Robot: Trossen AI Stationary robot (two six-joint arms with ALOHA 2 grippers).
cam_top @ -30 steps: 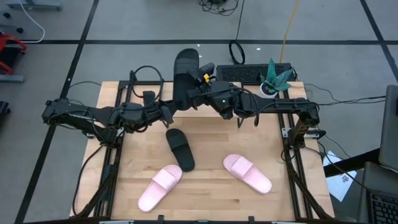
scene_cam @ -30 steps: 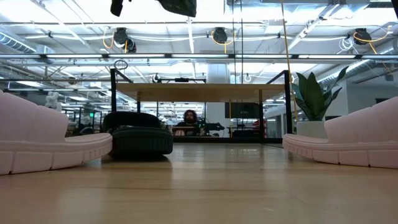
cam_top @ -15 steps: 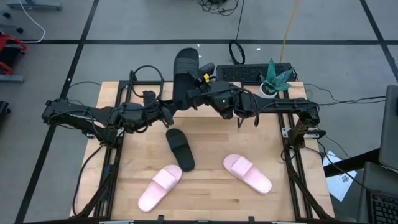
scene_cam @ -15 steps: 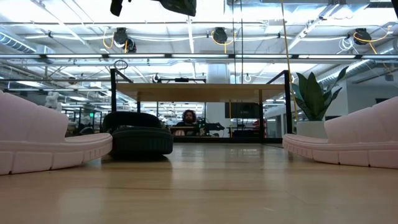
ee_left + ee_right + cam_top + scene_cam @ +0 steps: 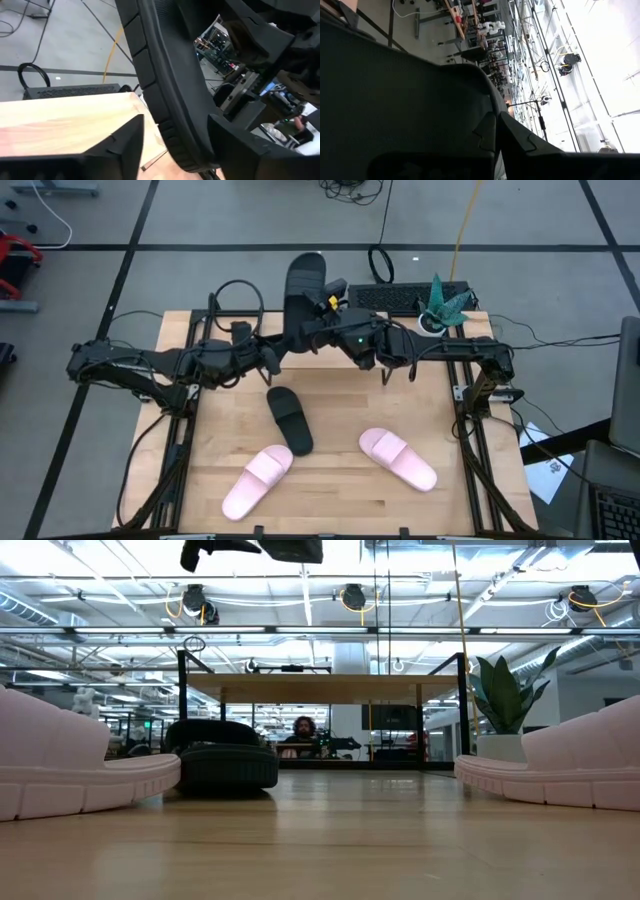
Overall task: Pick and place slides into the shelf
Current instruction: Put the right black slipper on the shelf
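Black rubber fills both wrist views: one black slide (image 5: 303,285) is held up at the desk's (image 5: 340,480) far edge, over the shelf, between the two arms. The right gripper (image 5: 322,330) has its jaws clenched on the slide's strap, to judge from the high view and its own wrist view, where the dark sandal lies pressed against the fingers. The left gripper (image 5: 270,352) sits just beside the slide's lower end; in the left wrist view the sole (image 5: 165,90) runs between its fingers (image 5: 125,145) with a gap showing, so its jaws look released, or nearly so.

The shelf (image 5: 325,688) stands at the far edge, its plank top bare in the low view. The other black slide (image 5: 289,419) and both pink slides (image 5: 257,480) (image 5: 397,457) lie on the desk nearer the front.

To finish this placement well, I'd clear the left arm sideways before the right arm lowers, keep the sole level, and set it toward one end of the plank so three more fit. Opening the jaws only once the sole rests flat should stop it tipping off the back.
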